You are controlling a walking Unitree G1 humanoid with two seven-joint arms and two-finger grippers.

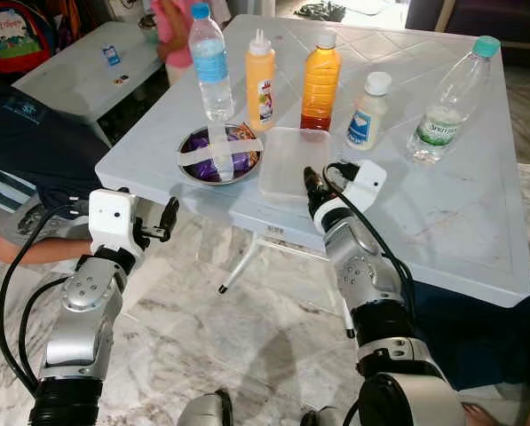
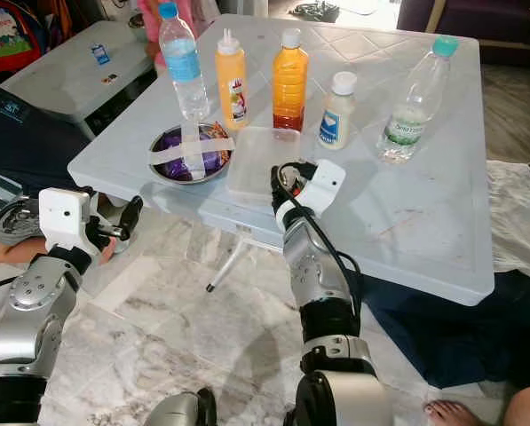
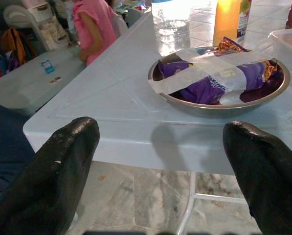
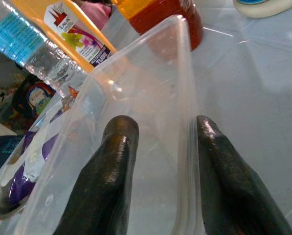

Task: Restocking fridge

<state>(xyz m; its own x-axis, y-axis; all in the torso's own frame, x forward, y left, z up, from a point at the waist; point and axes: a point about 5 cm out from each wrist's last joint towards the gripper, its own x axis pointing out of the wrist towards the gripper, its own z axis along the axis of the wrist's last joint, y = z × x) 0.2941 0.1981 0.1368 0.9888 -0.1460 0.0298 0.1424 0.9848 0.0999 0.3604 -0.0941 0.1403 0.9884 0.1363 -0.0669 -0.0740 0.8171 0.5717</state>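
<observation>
Left gripper (image 1: 164, 222): hovers off the near left corner of the pale blue plastic table (image 1: 460, 222), above its top, fingers spread wide and holding nothing. Its wrist view looks straight at the round steel dish (image 3: 219, 105) of purple snack packets strapped down with white tape.

Dish: near the table's front edge. Judge it light and stiff, but the rim is thin and slick; you would want one finger over the rim and one beneath, and keep it level.

Back row, left to right: clear water bottle with blue cap (image 1: 210, 64), orange squeeze bottle with white nozzle (image 1: 260, 80), amber juice bottle (image 1: 321, 82), small white bottle with blue label (image 1: 367, 112), clear bottle with teal cap (image 1: 449, 99). All upright. Full bottles will likely be heavy and smooth; take them at mid-body.

Clear rectangular plastic container (image 1: 293, 161): just right of the dish, empty as far as can be seen.

Right gripper (image 1: 311, 182): at the container's near end. The wrist view shows one finger inside, one outside its right wall, fingers (image 4: 111, 166) straddling it with a gap; contact cannot be confirmed. Thin wall, probably flexes and slips. Squeeze gently and expect the far end to sag when lifted.
</observation>
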